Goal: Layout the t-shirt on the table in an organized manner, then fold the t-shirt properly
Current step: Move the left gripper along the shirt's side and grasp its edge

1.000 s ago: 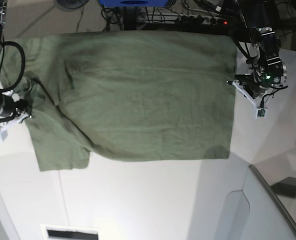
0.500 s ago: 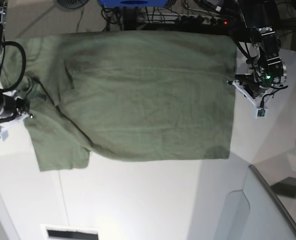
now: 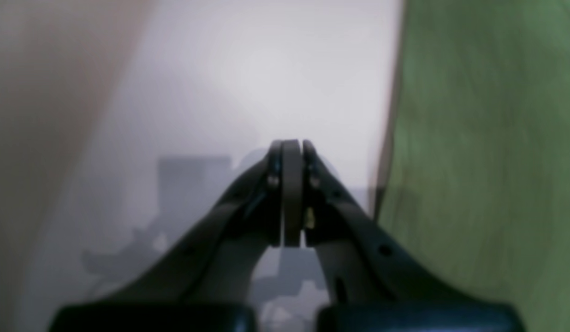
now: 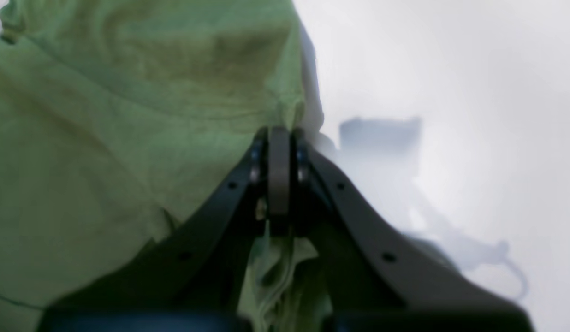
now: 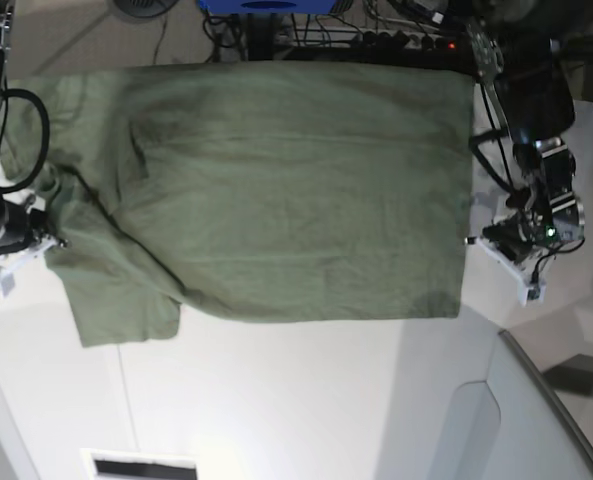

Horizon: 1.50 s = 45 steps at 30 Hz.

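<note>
The olive-green t-shirt [image 5: 296,190] lies spread across the white table [image 5: 306,400], with a sleeve bunched at its left side. My right gripper [image 5: 54,240] is at that left edge. The right wrist view shows the gripper [image 4: 279,133] shut on the t-shirt [image 4: 128,115], with a fold of cloth hanging between its fingers. My left gripper [image 5: 473,240] sits just off the shirt's right edge. In the left wrist view that gripper [image 3: 292,147] is shut with nothing in it, over bare table [image 3: 266,69], and the t-shirt [image 3: 488,138] lies apart to its right.
Cables and a power strip [image 5: 396,35] run beyond the far table edge, beside a blue object [image 5: 271,5]. A grey raised panel [image 5: 536,400] fills the near right corner. A dark slot [image 5: 141,465] sits at the near edge. Black cable [image 5: 26,130] loops by the right arm.
My right gripper has shut on the shirt's left edge. The left arm has slid along the shirt's right edge toward the near side, staying shut.
</note>
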Motion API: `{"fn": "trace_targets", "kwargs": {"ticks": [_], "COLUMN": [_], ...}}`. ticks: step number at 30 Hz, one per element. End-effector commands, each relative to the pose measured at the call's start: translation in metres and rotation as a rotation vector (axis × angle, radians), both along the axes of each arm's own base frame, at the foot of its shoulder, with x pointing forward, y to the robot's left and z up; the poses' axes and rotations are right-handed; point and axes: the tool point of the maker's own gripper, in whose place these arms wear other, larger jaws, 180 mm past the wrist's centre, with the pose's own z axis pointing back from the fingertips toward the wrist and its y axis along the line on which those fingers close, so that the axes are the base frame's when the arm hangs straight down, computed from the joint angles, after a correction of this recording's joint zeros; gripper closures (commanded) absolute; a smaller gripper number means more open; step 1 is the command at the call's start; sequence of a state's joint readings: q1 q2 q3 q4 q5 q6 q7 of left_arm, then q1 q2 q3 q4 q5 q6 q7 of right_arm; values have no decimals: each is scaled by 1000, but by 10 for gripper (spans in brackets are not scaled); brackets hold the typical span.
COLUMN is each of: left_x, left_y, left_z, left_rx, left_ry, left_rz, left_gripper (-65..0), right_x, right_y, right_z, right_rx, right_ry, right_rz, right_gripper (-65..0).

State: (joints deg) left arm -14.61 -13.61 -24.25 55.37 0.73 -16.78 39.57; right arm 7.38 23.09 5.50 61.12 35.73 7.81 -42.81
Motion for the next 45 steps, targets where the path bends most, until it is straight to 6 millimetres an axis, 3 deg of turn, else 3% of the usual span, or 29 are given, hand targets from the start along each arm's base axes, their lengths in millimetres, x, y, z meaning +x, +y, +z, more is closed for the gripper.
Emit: {"fn": "trace_targets", "kwargs": {"ticks": [1,4,7,11,16,19,22,26,32,36,45], "left_x": [14,19,21,20,10,10,12,12,18,11,9], "left_y": [7,0,-16,-24,-37,-40,-35,-17,-10,-13,-42], "left_z": [10,2,-2,-7,-19,-19,-10,16,41,30,-1], "left_rx": [6,-32,-59,-73,-96,-104,-101,-111,-236,-271,-327], "left_ry": [-29,-7,-10,0,22,18,-14,-52,-116,-95,-85], "left_rz": [7,16,6,2,-4,-1,7,30,65,81,80], "left_gripper": [-66,-255,-351,-344,-194,-145,-207,-316,-411,-530,-540], "right_x": [14,14,14,14,13,13,13,13,12,12,12], "right_y": [-9,-9,-10,-11,-10,-9,-9,-10,-10,-10,-9], "right_z": [15,15,15,16,15,15,15,14,14,14,13], "right_rx": [-17,-17,-18,-20,-18,-17,-17,-16,-17,-17,-14], "right_ry": [-50,-50,-50,-50,-48,-48,-48,-47,-43,-43,-43], "right_rz": [-4,-4,-5,-5,-5,-4,-4,-5,-5,-5,-5], "right_gripper": [0,0,0,0,0,0,0,0,0,0,0]}}
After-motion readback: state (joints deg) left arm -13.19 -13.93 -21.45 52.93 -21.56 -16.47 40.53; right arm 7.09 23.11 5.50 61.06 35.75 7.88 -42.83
